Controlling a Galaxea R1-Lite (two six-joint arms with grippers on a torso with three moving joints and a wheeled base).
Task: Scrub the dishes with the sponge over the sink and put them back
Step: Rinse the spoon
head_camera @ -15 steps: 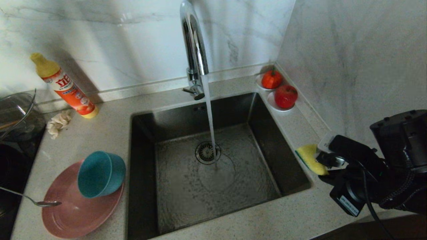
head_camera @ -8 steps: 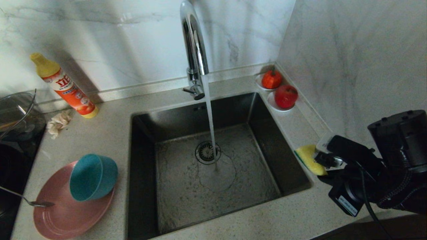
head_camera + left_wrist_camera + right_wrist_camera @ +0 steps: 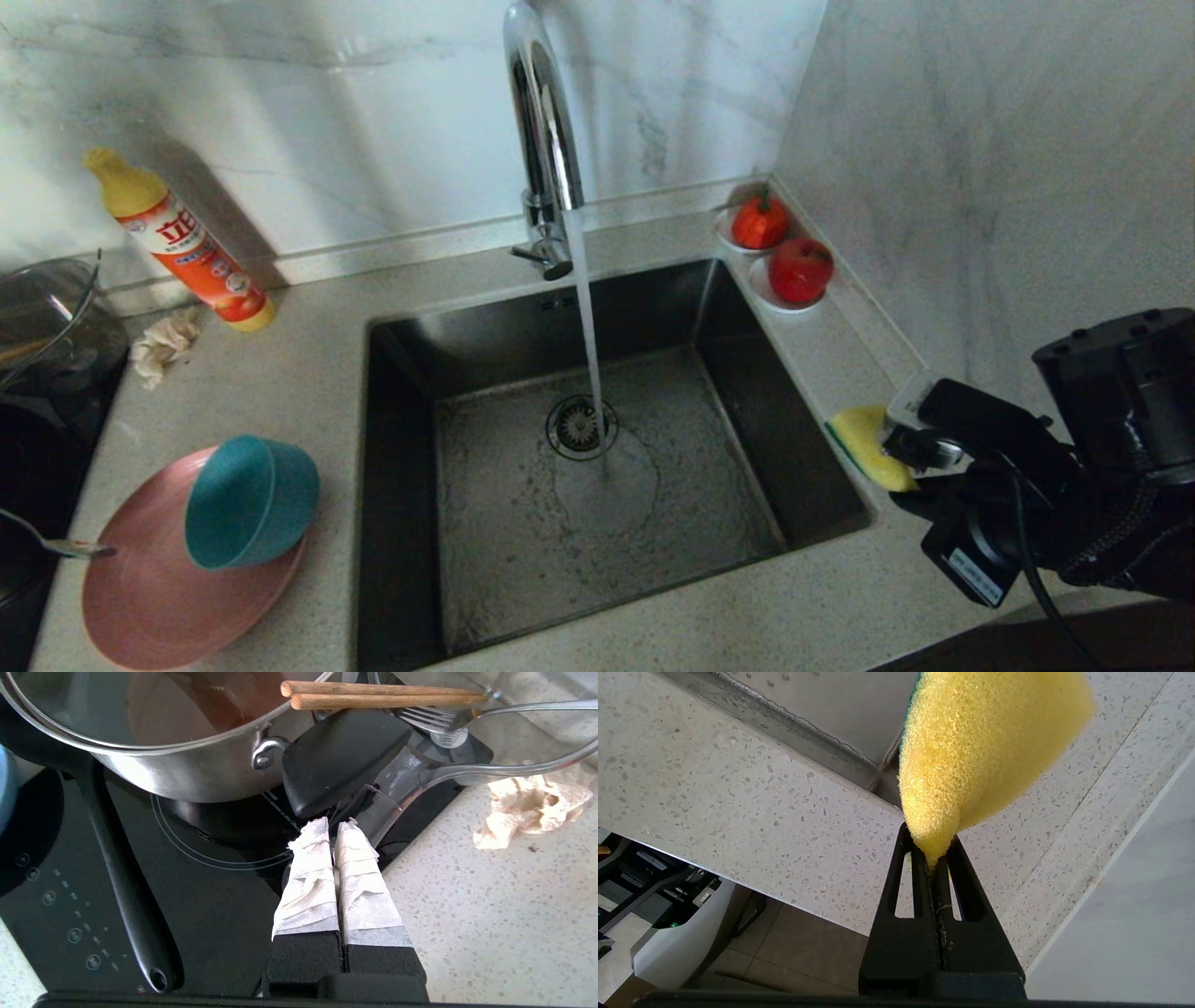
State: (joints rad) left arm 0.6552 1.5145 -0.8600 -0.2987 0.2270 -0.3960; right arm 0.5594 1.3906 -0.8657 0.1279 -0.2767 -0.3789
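Right gripper (image 3: 934,856) pointing steeply down beside sink (image 3: 411,355) rim, fingers clamped on sponge (image 3: 976,751), left gripper (image 3: 332,828) over stovetop, fingers closed, apparently empty, bowl (image 3: 250,502) tilted on plate (image 3: 140,616), counter left of sink.

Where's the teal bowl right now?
In the head view, the teal bowl lies tipped on the pink plate, on the counter left of the sink.

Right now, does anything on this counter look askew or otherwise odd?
Yes. The teal bowl lies tipped on its side on the pink plate, left of the sink. The tap is running into that sink with nothing under the stream.
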